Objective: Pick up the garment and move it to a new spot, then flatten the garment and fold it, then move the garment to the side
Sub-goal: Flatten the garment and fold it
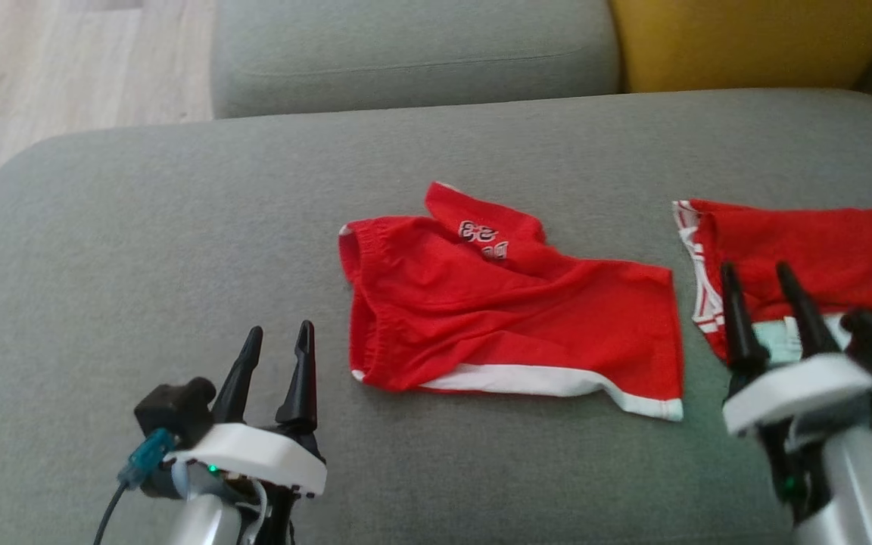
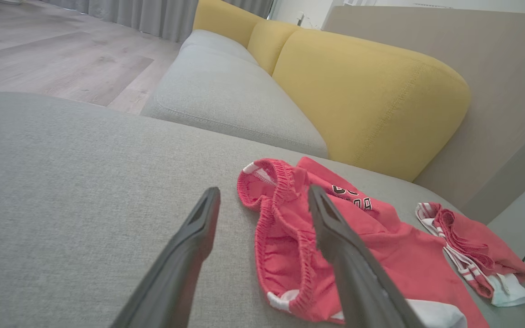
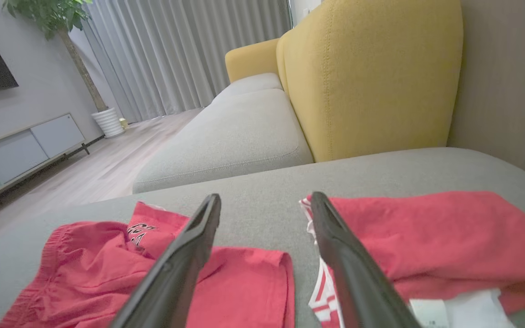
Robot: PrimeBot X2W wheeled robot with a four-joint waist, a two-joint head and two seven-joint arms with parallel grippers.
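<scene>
The wooden floor (image 1: 65, 60) shows at the far left, beyond the rounded edge of the grey sofa seat (image 1: 141, 227). The left gripper (image 1: 280, 327) sits at the lower left above bare fabric, its 2 fingers spread apart with nothing between them. It is just beside the waistband end of the red shorts (image 1: 496, 310) and not touching them. In the left wrist view that gripper (image 2: 263, 190) points toward the gathered waistband of the shorts (image 2: 290, 255).

The shorts lie loosely spread near the middle of the seat, waistband to the left and white hem along the near edge. One leg is bunched, with printed lettering on the rumpled part at the far side.

A bare strip of seat separates them from a second red garment (image 1: 807, 242) with white striped trim, lying folded at the right. The right gripper (image 1: 755, 266) is over its near left corner, fingers parted and empty. In the right wrist view this gripper (image 3: 265, 197) frames the gap between the 2 garments. A yellow backrest (image 1: 746, 38) stands at the upper right.
</scene>
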